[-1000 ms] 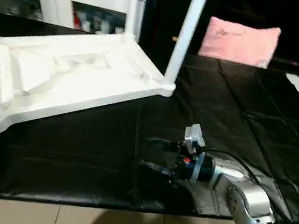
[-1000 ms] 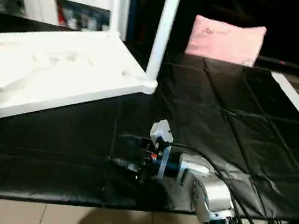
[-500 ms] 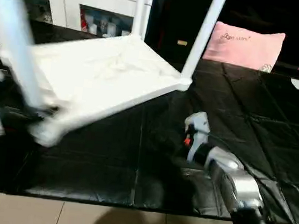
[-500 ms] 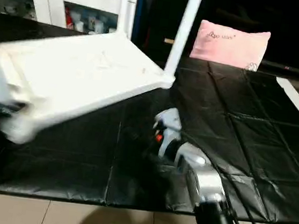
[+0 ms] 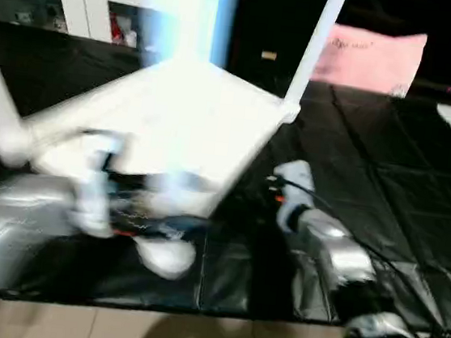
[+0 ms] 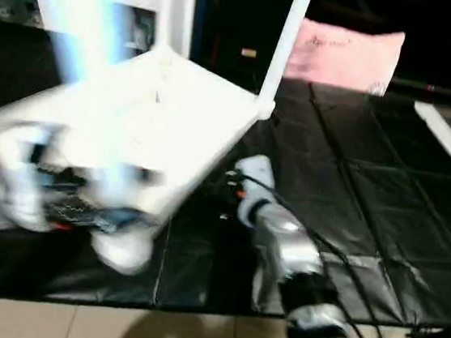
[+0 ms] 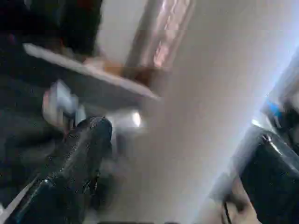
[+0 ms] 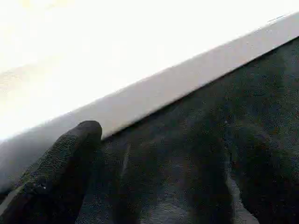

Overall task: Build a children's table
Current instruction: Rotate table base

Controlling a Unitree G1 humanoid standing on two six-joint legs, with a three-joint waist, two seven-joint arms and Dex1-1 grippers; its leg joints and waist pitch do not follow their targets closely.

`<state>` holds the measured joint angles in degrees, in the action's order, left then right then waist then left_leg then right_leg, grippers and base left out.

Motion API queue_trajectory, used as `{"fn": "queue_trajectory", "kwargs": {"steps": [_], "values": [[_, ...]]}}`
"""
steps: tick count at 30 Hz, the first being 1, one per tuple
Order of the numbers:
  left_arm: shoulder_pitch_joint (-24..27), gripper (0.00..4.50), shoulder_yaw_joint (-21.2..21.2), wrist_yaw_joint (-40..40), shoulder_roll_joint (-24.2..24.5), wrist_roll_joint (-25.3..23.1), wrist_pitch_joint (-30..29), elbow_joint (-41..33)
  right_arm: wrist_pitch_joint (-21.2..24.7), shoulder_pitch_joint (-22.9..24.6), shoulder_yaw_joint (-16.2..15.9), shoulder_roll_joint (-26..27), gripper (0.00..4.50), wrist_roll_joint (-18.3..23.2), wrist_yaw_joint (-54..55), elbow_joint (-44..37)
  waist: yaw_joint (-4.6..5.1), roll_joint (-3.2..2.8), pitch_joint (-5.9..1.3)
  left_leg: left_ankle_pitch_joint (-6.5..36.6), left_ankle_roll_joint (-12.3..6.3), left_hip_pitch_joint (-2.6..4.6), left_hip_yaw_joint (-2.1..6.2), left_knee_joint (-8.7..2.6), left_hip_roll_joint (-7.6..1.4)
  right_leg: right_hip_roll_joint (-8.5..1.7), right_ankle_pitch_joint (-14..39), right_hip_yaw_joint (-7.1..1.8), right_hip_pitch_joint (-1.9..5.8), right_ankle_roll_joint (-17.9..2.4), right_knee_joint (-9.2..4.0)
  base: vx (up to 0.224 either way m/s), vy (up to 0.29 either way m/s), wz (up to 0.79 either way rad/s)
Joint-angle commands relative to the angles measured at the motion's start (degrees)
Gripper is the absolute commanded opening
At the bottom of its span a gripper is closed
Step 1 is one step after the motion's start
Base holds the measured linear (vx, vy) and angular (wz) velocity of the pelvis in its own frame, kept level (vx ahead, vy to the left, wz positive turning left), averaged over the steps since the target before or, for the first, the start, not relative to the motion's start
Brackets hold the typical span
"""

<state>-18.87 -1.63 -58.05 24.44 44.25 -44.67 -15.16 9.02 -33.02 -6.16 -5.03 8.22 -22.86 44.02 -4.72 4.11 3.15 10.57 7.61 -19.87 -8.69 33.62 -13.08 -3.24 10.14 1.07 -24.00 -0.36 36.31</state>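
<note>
The children's table (image 5: 191, 116) lies tipped, legs up, on the black mat (image 5: 357, 159). My left gripper (image 7: 173, 154) stands wide, apparently straddling a white leg. My right gripper (image 8: 154, 163), also spread wide, sits beside the tabletop's rim.

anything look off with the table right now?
Yes. The children's table is upside down and tilted: its near corner hangs high by the left gripper, the far edge sits lower, legs pointing up. No damage visible.
</note>
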Motion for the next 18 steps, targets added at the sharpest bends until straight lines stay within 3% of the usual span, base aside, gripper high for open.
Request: {"fn": "queue_trajectory", "kwargs": {"steps": [1, 2, 4, 9, 11, 12, 14, 16, 18], "values": [[-0.89, 4.47, 1.47, 2.18, -0.48, -1.38, 0.2, 1.1, -1.21, -1.28, 0.15, 0.17, 4.5, -0.51, 0.17, 1.17, 0.38, -1.66, -3.72, 12.21, 3.05, -0.38, -1.46, -3.75, 1.24, -1.96, 9.34, -1.27, 3.44, -9.35, -3.84, 0.0, 0.0, 0.0], [-2.36, 4.47, 3.9, 3.73, -2.85, -2.44, 0.03, 2.0, -2.27, -2.56, 0.25, 1.44, 4.5, -0.42, -0.12, 3.53, 0.85, -1.5, -3.66, 12.6, 3.11, -0.58, -1.42, -3.81, 1.23, -1.9, 10.34, -1.22, 3.46, -8.7, -3.92, 0.0, 0.0, 0.0], [-3.55, 4.47, 6.9, 4.12, -5.18, -3.01, 0.34, 2.39, -3.2, -3.35, -0.06, 2.63, 4.5, -0.5, -0.66, 4.63, 1.26, -1.98, -3.67, 13.43, 2.99, -0.4, -1.32, -3.72, 1.13, -1.99, 11.11, -1.18, 3.22, -8.93, -4.03, 0.0, 0.0, 0.0], [-6.26, 4.47, 11.09, 5.81, -10.59, -3.51, 1.21, 3.69, -5.38, -5.1, 0.91, 5.56, 4.5, -0.07, -1.44, 7.22, 2.1, -1.93, -3.9, 12.09, 2.23, -0.63, -1.34, -3.49, 1.23, -1.88, 8.13, -1.08, 3.5, -10.03, -3.87, 0.0, 0.0, 0.0], [-7.25, 4.47, 11.32, 6.48, -12.17, -4.71, 2.23, 5.09, -6.23, -5.57, 0.91, 6.22, 4.5, -0.15, -1.13, 8.26, 2.38, -1.82, -3.94, 11.2, 1.84, -0.84, -1.36, -3.41, 1.33, -1.88, 6.96, -1.06, 3.69, -10.59, -3.81, 0.0, 0.0, 0.0], [-7.8, 4.47, 11.2, 6.95, -12.97, -5.29, 2.94, 6.02, -6.52, -5.71, 0.96, 6.61, 4.5, -0.04, -1.23, 8.6, 2.53, -2.25, -4.01, 10.63, 1.72, -0.9, -1.24, -3.39, 1.36, -1.94, 6.15, -1.02, 3.84, -10.82, -3.65, 0.0, 0.0, 0.0], [-9.27, 4.47, 10.45, 8.46, -14.49, -6.61, 4.86, 8.57, -7.5, -6.16, 1.3, 7.48, 4.5, 0.41, -1.71, 9.61, 2.84, -1.87, -3.98, 11.14, 1.05, -0.85, -1.36, -3.29, 1.37, -1.87, 6.54, -1.03, 3.81, -11.14, -3.93, 0.0, 0.0, 0.0], [-10.07, 4.47, 10.02, 9.31, -15.04, -7.43, 5.98, 9.9, -7.79, -6.37, 1.51, 7.92, 4.5, 0.64, -1.86, 10.04, 3.04, -1.93, -3.94, 11.43, 0.77, -0.81, -1.36, -3.32, 1.3, -1.89, 7.25, -1.04, 3.71, -11.28, -3.97, 0.0, 0.0, 0.0], [-12.47, 4.47, 8.85, 11.44, -14.79, -11.26, 10.47, 14.36, -9.17, -7.11, 1.96, 8.62, 4.5, -0.64, -1.02, 12.11, 3.23, -1.9, -3.91, 11.93, 0.5, -0.82, -1.3, -3.33, 1.25, -1.95, 8.09, -1.01, 3.76, -11.4, -4.05, 0.0, 0.0, 0.0]]}}
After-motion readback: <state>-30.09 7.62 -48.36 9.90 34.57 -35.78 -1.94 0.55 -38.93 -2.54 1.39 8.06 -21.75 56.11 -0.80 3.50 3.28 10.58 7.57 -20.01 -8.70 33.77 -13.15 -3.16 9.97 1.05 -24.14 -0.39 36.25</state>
